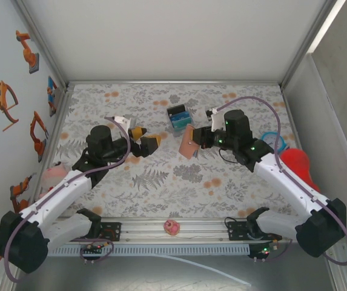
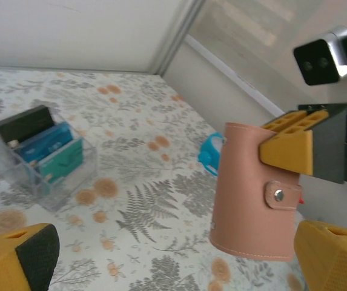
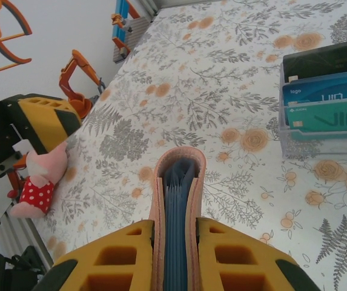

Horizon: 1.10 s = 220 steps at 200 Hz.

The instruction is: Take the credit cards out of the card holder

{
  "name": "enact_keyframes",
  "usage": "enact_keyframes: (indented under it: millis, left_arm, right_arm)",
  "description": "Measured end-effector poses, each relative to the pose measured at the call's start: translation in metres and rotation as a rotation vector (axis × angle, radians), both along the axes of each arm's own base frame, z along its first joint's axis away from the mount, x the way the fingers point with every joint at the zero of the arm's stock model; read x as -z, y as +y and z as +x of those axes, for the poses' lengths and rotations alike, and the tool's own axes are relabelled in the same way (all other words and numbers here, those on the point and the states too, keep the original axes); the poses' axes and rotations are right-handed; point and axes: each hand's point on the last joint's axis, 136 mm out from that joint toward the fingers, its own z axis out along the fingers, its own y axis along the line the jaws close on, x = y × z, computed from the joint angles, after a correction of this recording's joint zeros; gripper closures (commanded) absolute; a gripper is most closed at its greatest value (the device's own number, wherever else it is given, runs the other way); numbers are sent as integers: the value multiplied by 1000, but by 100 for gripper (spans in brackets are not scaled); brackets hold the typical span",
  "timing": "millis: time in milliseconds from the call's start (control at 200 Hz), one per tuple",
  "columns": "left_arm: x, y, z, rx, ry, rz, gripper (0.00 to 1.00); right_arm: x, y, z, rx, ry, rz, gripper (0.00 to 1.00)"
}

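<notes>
TABLE-TOP, TWO ARMS: The right gripper [image 1: 196,138] pinches the card holder [image 1: 188,145] between its yellow fingers [image 3: 115,254], jaws pressed against both brown faces. The wallet is held clear of the flowered table [image 1: 161,182]. Seen from the right wrist, the card holder [image 3: 176,182] sticks straight out ahead of the right gripper [image 3: 176,257], folded shut, its rounded end pointing away. Blue-grey layers [image 3: 174,212] show edge-on between its two leaves; whether these are cards or lining cannot be told.

The left gripper [image 1: 149,137] stands spread wide and holds nothing, facing the wallet from just beside it, across a short gap. In the left wrist view its two yellow fingers [image 2: 16,257] sit at the lower corners. The card holder [image 2: 252,194] hangs ahead of the left gripper [image 2: 173,264] and to the right, its snap tab [image 2: 279,195] fastened, with one finger of the right gripper [image 2: 288,148] pressed on its upper side.

A clear box [image 1: 179,116] of upright dark, blue and teal cards rests on the table just past the right gripper's load, ahead and to the right in the right wrist view [image 3: 321,103]. A pink plush toy [image 3: 37,182] lies low to the left of that gripper.
</notes>
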Motion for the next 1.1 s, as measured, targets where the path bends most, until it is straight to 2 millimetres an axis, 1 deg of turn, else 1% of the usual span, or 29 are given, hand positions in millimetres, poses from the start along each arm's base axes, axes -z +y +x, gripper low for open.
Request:
enact_keyframes:
  millis: [125, 331, 636, 806, 942, 1102]
  left_arm:
    - [3, -13, -6, 94, 14, -26, 3]
    - [9, -23, -11, 166, 23, -32, 7]
    - [34, -51, -34, 299, 70, 6, 8]
    - [44, -62, -40, 353, 87, 6, 9]
    - [38, -67, -41, 388, 70, -27, 13]
    - [27, -70, -46, 430, 38, -66, 15]
  right_arm:
    - [0, 3, -4, -34, 3, 4, 100]
    - [-6, 8, -9, -85, -4, 19, 100]
    - [-15, 16, -18, -158, -5, 61, 100]
    - [-31, 24, -23, -211, -33, 126, 100]
    - [-43, 30, -25, -251, -46, 183, 100]
    - [-49, 40, -26, -303, -42, 237, 100]
